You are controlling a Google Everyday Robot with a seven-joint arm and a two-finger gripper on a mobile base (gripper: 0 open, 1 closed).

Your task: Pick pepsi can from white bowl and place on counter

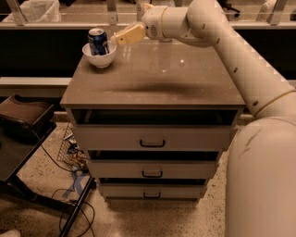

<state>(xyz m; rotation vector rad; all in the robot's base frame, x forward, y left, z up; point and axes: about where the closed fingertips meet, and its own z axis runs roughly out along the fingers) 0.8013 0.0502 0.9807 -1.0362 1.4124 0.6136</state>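
The pepsi can [97,40], blue with a silver top, stands upright in the white bowl [99,59] at the back left corner of the counter [157,81]. My gripper [116,39] is tan and wedge-shaped. It reaches in from the right at the height of the can's upper half, and its tip is just right of the can. I cannot tell if it touches the can. My white arm [217,37] stretches over the counter's back right.
Three pale drawers with dark handles [152,143] sit below the top. A dark stool [23,118] stands at the left, with cables [69,150] on the floor beside it. A white bin [39,9] sits on the ledge behind.
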